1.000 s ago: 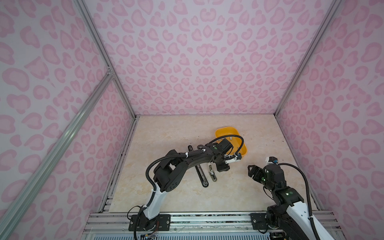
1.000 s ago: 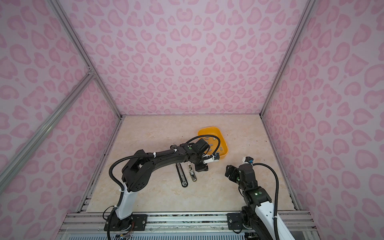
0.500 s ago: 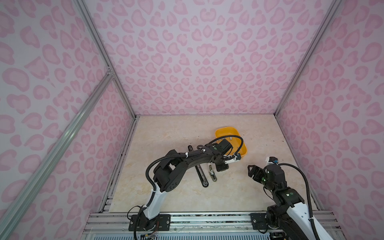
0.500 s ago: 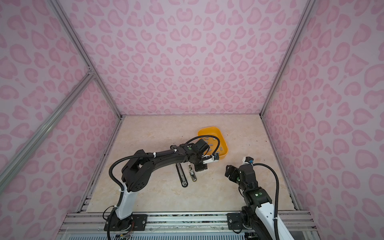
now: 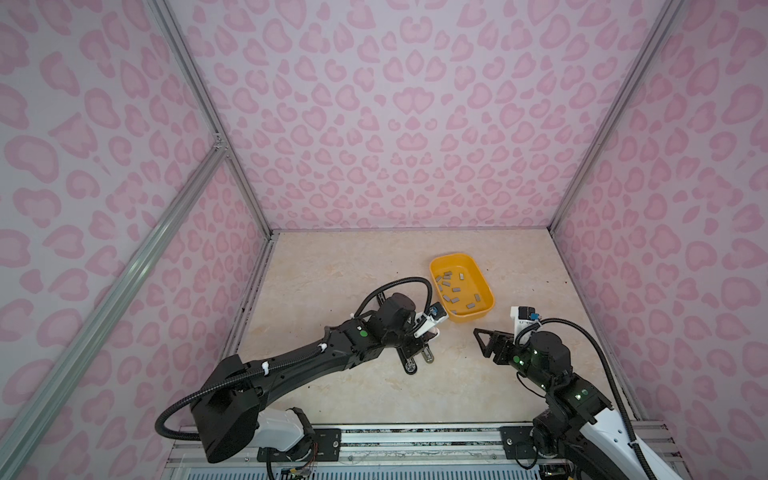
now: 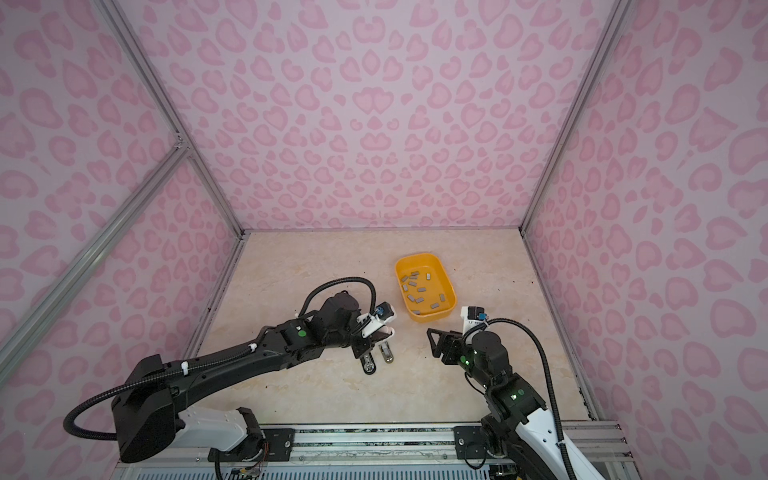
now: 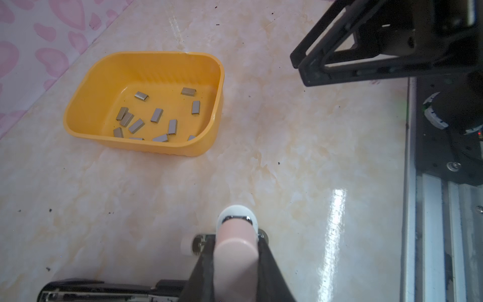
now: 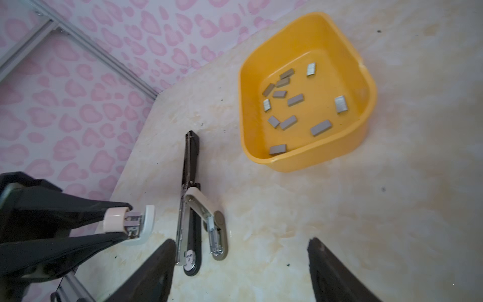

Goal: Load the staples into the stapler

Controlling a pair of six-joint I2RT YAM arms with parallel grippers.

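Snugly within the left claw (image 8: 127, 222), a pink stapler (image 7: 236, 251).

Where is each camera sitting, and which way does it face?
Both top views: high over the arm bases, looking down on the table; left gripper and right gripper show.
Left wrist: on the left arm, facing the yellow tray of staples; its fingers clamp a pink stapler.
Right wrist: on the right arm, facing the black stapler; its open fingers show.
Shared: both wrist views show the tray and the opposite gripper.
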